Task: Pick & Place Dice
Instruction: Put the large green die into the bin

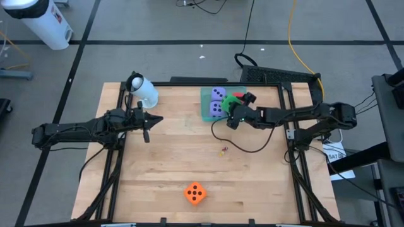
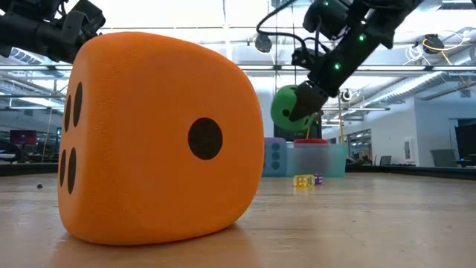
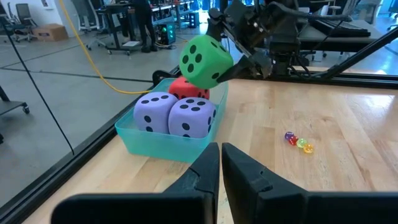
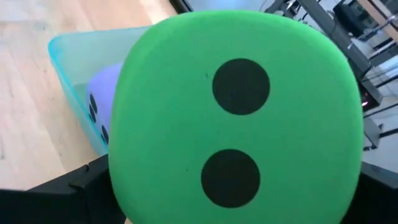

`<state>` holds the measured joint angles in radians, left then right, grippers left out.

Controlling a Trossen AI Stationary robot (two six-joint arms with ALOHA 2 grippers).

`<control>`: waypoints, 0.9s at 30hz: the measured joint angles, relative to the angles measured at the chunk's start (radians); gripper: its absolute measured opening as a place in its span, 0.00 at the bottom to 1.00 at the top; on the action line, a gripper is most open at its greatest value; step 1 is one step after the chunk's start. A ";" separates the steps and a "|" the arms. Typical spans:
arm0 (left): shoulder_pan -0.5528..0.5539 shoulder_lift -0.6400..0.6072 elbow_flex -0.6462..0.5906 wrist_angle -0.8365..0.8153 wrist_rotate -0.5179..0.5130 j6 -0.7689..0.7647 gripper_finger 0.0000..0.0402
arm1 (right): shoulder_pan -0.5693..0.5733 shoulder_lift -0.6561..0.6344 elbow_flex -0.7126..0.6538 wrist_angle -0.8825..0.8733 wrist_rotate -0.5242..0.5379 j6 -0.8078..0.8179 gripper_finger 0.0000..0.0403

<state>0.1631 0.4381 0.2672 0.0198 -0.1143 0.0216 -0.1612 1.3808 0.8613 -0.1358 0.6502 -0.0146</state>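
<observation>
So we had the wooden table (image 1: 170,157) with both arms over its far half. The right gripper (image 1: 235,111) was clamped on the green die (image 3: 205,60), holding it up in the air just above the teal tray (image 3: 163,141) at the far edge of the table, a bit right of centre. In the right wrist view that green cube filled nearly everything, two pips facing us. Sitting in the tray were the two purple-blue dice (image 3: 176,115), side by side and touching, with the red die (image 3: 189,91) tucked to the right of them. The orange die (image 1: 195,193) was on its own at the near edge of the table, well apart from the tray, resting flat on the wood. The left gripper (image 1: 147,124) hung over the far left part of the table with its fingers pressed together and nothing between them. Smallest thing we spotted: a few tiny coloured beads (image 3: 298,142) lying on the wood, near the tray on its near side.
</observation>
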 joint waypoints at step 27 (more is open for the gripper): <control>0.000 0.000 0.000 0.000 0.000 0.000 0.08 | -0.296 0.109 0.435 -0.620 -0.417 0.186 0.98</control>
<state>0.1631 0.4381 0.2672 0.0196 -0.1146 0.0216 -0.4567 1.4895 1.2964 -0.7563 0.2333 0.1712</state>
